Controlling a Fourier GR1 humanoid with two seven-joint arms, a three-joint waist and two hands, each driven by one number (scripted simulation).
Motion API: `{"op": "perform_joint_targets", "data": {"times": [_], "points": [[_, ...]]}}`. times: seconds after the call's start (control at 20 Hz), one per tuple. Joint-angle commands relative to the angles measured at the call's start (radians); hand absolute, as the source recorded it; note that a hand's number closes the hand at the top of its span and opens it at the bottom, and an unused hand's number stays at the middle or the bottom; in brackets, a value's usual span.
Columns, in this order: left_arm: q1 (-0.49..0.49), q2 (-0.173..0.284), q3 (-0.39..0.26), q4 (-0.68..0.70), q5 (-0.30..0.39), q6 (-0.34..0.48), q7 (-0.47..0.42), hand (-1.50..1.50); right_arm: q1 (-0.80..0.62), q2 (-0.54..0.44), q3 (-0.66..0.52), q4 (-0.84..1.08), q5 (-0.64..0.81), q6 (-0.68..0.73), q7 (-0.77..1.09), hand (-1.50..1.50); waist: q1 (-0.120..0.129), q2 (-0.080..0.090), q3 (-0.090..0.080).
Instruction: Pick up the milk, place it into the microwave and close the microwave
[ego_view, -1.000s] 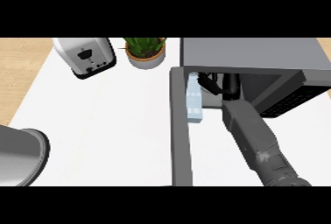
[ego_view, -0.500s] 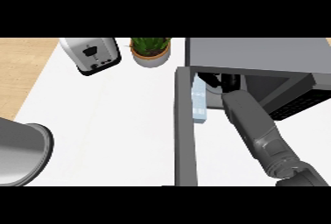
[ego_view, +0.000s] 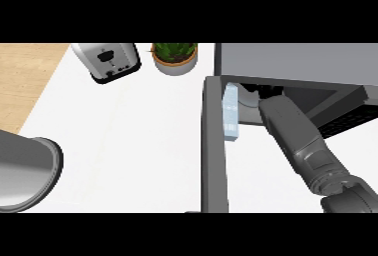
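The milk (ego_view: 231, 112), a pale blue carton, stands at the mouth of the open microwave (ego_view: 295, 60), just right of its open door (ego_view: 213, 150). My right forearm reaches up into the opening right beside the carton. Only a dark part of the right hand (ego_view: 260, 92) shows, by the carton's far end, in the shadow of the cavity. Whether it touches the carton is hidden from me. My left hand is nowhere in the picture.
A toaster (ego_view: 111, 61) and a potted plant (ego_view: 175, 56) stand at the counter's back. A large grey metal vessel (ego_view: 22, 172) fills the lower left. The counter's left edge (ego_view: 37, 107) borders a wooden floor.
The right forearm has swung so that its elbow end sits further right and higher. The milk stays beside the door at the microwave's mouth. The whole view has shifted a little.
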Motion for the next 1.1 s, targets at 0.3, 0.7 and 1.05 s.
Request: {"op": "perform_joint_targets", "data": {"times": [0.3,0.7,1.05], "points": [[-0.037,-0.013,-0.033,0.04,-0.042,-0.01,-0.02,-1.5,0.009,-0.092,-0.042,0.032,-0.015,-0.032,-0.007,1.5,0.018,0.016,0.002],[-0.054,-0.008,-0.034,0.037,-0.039,0.009,0.01,-1.5,0.049,-0.111,-0.045,0.073,-0.006,-0.068,0.013,1.5,0.031,0.019,0.003],[-0.098,-0.005,-0.049,0.074,-0.071,0.022,0.007,-1.5,0.041,-0.093,0.007,0.093,0.049,-0.061,0.019,-1.5,0.046,0.027,0.004]]}}
